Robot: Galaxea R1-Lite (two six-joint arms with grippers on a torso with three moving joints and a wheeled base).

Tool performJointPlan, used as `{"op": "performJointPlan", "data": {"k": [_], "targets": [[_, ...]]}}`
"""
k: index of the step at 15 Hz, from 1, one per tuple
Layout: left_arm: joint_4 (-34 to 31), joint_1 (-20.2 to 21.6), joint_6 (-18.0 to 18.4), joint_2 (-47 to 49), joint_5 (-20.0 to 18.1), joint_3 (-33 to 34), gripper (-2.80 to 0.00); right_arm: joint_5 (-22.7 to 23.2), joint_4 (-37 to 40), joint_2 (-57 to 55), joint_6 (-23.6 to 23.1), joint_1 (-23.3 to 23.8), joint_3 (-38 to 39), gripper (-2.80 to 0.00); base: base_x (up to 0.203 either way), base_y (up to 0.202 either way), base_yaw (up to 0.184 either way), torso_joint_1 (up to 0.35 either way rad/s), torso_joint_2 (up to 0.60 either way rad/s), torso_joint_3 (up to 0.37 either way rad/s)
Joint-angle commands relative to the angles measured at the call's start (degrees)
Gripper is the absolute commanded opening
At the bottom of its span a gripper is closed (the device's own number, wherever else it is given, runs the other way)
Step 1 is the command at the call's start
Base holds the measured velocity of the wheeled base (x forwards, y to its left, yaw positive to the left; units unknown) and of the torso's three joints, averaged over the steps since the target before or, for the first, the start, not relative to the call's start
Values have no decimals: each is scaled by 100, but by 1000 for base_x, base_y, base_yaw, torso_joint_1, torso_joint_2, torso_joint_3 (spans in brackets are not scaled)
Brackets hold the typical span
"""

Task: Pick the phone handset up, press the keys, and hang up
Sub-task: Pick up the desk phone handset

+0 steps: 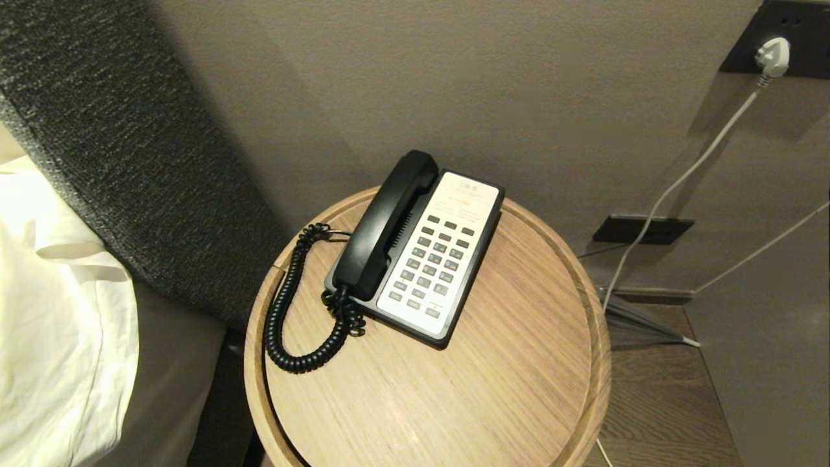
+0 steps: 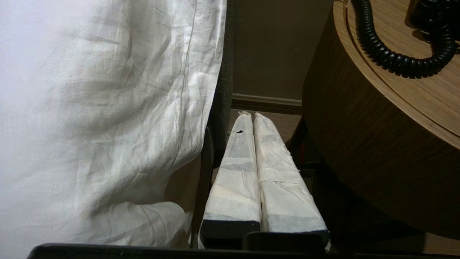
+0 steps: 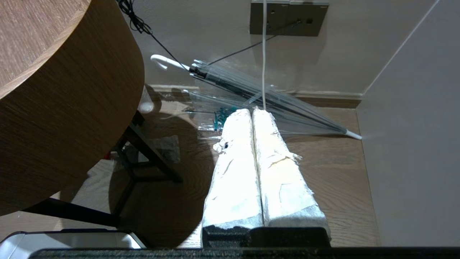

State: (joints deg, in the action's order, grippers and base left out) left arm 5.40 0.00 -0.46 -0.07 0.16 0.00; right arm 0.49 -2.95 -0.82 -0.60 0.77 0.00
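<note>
In the head view neither arm shows; the phone handset [image 1: 387, 226] lies seated in its cradle along the left side of the black-and-white phone base [image 1: 433, 259], which sits on a round wooden side table [image 1: 519, 376], and the coiled cord [image 1: 293, 305] loops from the handset's near end out over the tabletop toward the table's left edge. A dark textured headboard [image 1: 130, 149] and white bedding [image 1: 58, 311] stand to the left of the table, and a white plug [image 1: 773, 57] sits in a wall socket far to the right, its cable hanging down the wall. In the left wrist view the left gripper [image 2: 250, 115] hangs low beside the table, its two tape-wrapped fingers [image 2: 237, 172] pressed together with nothing between them; the white bedding [image 2: 107, 118] drapes close on one side of it, and the table's curved wooden wall [image 2: 359, 136] rises on the other side, with the coiled cord [image 2: 395, 57] lying on the tabletop above and beyond the fingertips, well apart from them. In the right wrist view the right gripper [image 3: 252, 109] is likewise down beside the table, fingers [image 3: 237, 180] closed on nothing; the table's wall [image 3: 72, 108] stands off to one side, and a folded clear umbrella [image 3: 258, 93] lies on the wooden floor [image 3: 341, 172] just beyond the fingertips, against the wall under a socket plate [image 3: 289, 18].
</note>
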Motion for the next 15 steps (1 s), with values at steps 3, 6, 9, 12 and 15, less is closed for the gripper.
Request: {"op": "performJointPlan", "data": {"k": [3, 6, 9, 12, 15], "targets": [[14, 0, 29, 7, 10, 229, -280, 4, -4, 3, -2, -5, 123, -280, 0, 0, 0, 0, 0, 0], [78, 0, 36, 7, 13, 186, -280, 4, -4, 3, -2, -4, 123, -280, 0, 0, 0, 0, 0, 0], [-443, -1, 55, 286, -276, -1162, -280, 4, -4, 3, -2, 2, 123, -280, 0, 0, 0, 0, 0, 0], [-1695, -26, -97, 1745, -791, -3493, -280, 4, -4, 3, -2, 2, 123, -280, 0, 0, 0, 0, 0, 0], [-2466, -73, -186, 4029, -1521, -5114, -280, 4, -4, 3, -2, 1, 123, -280, 0, 0, 0, 0, 0, 0]]}}
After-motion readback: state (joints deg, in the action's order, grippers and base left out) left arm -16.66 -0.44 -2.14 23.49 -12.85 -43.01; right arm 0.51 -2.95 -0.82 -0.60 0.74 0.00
